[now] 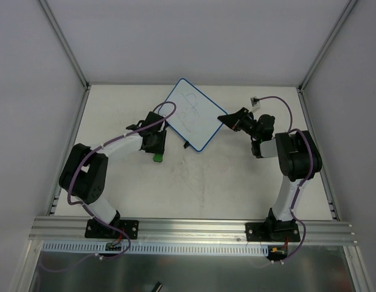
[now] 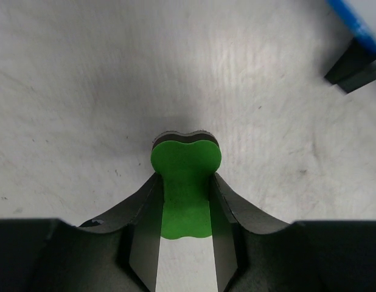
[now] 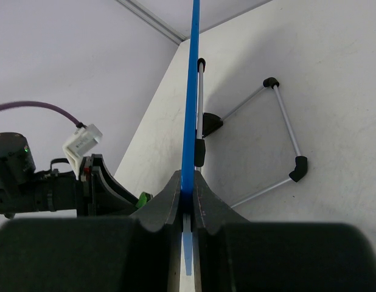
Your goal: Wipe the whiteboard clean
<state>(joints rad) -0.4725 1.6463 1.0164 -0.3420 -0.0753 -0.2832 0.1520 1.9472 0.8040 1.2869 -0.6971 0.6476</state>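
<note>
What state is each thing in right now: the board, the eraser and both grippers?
whiteboard: scribbles on it, not yet erased, held by its blue rim.
green eraser: clamped in the left gripper, apart from the whiteboard.
left gripper: shut on the green eraser.
right gripper: shut on the whiteboard's rim.

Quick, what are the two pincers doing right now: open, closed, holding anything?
Left pincer: closed on the green eraser.
Right pincer: closed on the edge of the whiteboard.
</note>
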